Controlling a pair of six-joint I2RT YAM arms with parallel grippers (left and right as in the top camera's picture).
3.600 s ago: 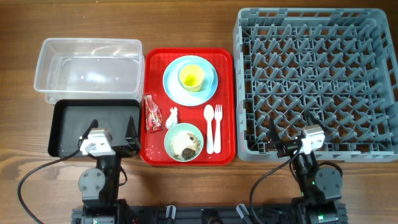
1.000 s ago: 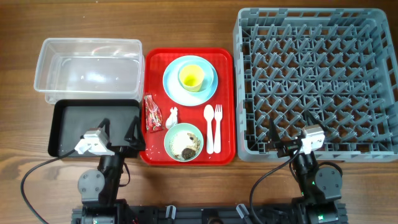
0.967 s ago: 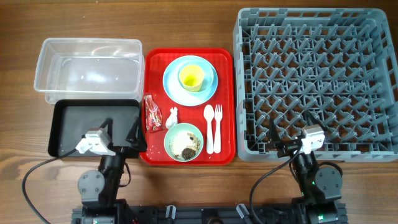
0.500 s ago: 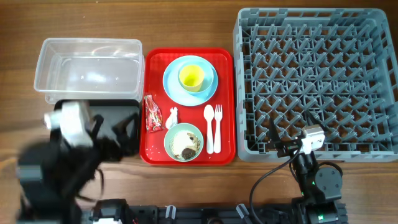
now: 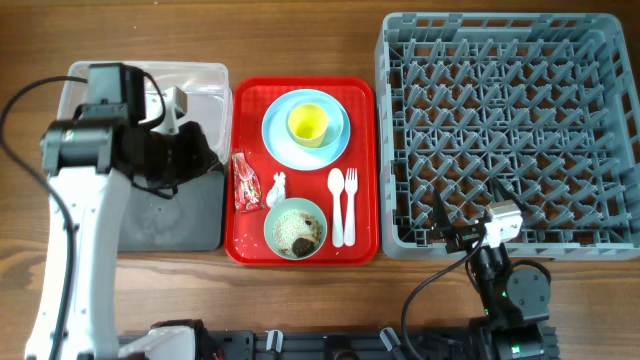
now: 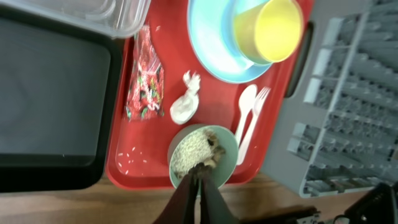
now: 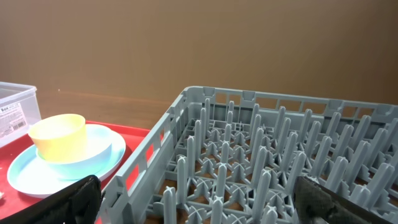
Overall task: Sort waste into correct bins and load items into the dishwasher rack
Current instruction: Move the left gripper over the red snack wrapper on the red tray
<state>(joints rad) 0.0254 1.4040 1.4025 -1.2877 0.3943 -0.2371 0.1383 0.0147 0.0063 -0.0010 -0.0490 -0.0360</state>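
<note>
We see our white left arm (image 5: 70, 220) stretched above the clear plastic tub (image 5: 205, 85) and shallow black tub (image 5: 170, 225), beside the flat red tray (image 5: 248, 120).

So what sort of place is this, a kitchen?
Probably a robot test bench staged as a dish-clearing station: a grey dishwasher rack, a red tray carrying a bowl of leftover rice, and a white robot arm over a wooden table.

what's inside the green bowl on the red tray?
White rice with brown food bits towards one side. The food covers the bottom of the green bowl, so anything beneath it can't be seen.
</note>
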